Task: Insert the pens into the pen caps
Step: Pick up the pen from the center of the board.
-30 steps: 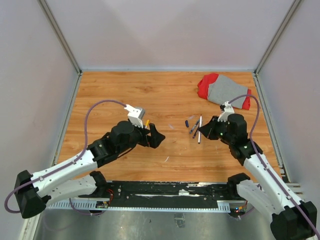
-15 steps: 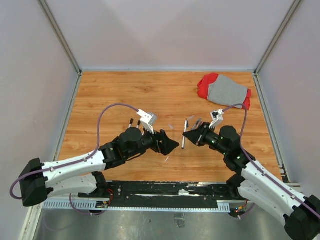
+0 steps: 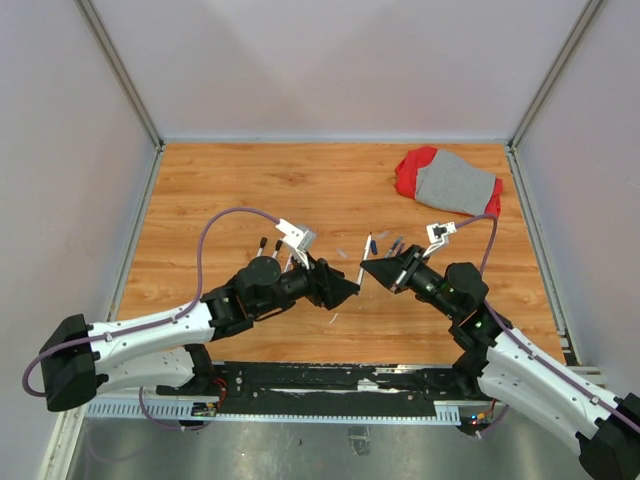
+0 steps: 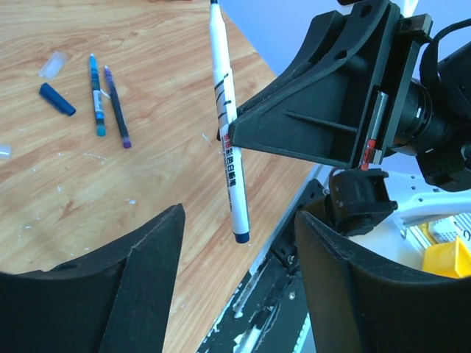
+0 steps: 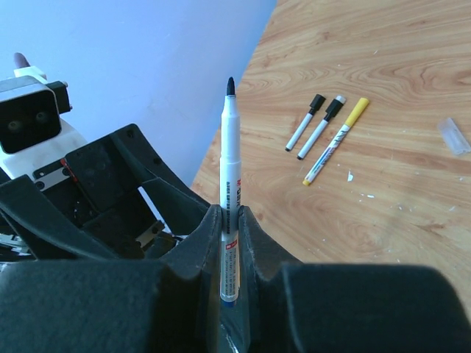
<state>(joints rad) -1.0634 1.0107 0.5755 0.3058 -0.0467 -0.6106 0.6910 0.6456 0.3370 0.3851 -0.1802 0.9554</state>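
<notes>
My right gripper [image 5: 230, 220] is shut on a white pen [image 5: 230, 169], held above the table with its dark tip away from the wrist. The pen's blue back end [image 4: 241, 235] hangs between the spread fingers of my open left gripper [image 4: 239, 254], touching neither. In the top view the two grippers, left [image 3: 345, 290] and right [image 3: 368, 272], meet at the table's middle. A blue pen cap [image 4: 57, 99] lies beside two thin pens [image 4: 96, 95]. Two black-ended white pens [image 5: 305, 121] and a yellow-ended pen [image 5: 336, 140] lie farther left.
A red and grey cloth [image 3: 450, 182] lies at the back right. Small clear scraps [image 5: 454, 136] and a white scrap [image 3: 333, 318] sit on the wood. Walls close in the table on three sides.
The right arm lifted the white pen off the table and carried it left to the middle. The left arm swung right to meet it, and its jaws have narrowed around the pen's end.
</notes>
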